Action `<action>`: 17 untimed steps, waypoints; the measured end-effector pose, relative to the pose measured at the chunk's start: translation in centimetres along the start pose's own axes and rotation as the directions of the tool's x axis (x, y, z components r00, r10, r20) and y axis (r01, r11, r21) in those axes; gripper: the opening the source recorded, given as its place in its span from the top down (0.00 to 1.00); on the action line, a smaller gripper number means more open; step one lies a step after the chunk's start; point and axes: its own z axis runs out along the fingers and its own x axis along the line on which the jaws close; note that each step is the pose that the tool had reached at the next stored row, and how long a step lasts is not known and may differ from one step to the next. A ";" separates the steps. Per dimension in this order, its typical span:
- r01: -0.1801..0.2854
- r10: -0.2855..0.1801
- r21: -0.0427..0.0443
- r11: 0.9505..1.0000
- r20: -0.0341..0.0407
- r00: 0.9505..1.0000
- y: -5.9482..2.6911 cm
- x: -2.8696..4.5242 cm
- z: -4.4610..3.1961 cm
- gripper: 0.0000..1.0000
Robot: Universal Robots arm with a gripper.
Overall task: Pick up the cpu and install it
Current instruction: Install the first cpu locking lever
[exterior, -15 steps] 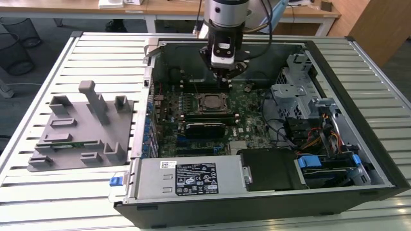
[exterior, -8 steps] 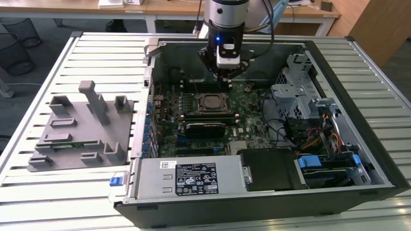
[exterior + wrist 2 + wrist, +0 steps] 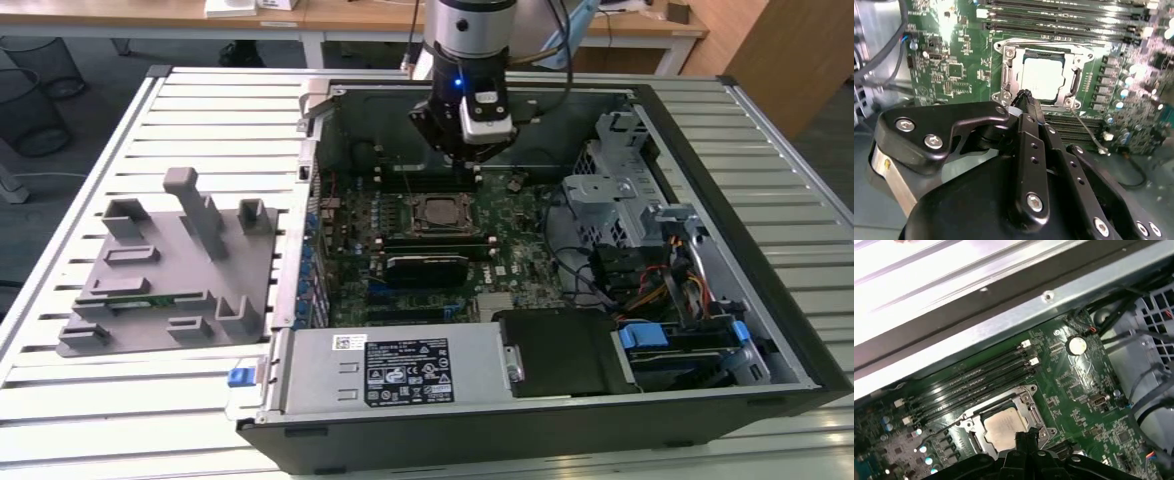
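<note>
The cpu (image 3: 1043, 79) lies flat in its socket on the green motherboard (image 3: 949, 70), its silvery top plate showing inside the metal frame. It shows again in the first wrist view (image 3: 1003, 422). In the exterior view the socket (image 3: 438, 213) sits mid-board inside the open computer case. My gripper (image 3: 462, 162) hangs over the board just behind the socket, above the memory slots. Both wrist views show its black fingers meeting at their tips (image 3: 1024, 94) beside the socket's edge, with nothing between them.
A grey tray (image 3: 160, 270) with upright pegs and a green memory stick (image 3: 147, 298) lies on the slatted table at the exterior view's left. The case holds a power supply (image 3: 387, 370), a drive cage (image 3: 614, 195) and cables (image 3: 654, 280). Case walls ring the board.
</note>
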 end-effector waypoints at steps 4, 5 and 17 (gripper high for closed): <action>0.072 -0.072 -0.003 0.997 0.000 0.997 0.00 0.00 0.04 0.89; 0.090 -0.090 -0.004 0.996 0.000 0.996 0.00 0.00 0.05 0.89; 0.299 -0.299 -0.012 0.954 0.002 0.954 0.00 0.01 0.20 0.89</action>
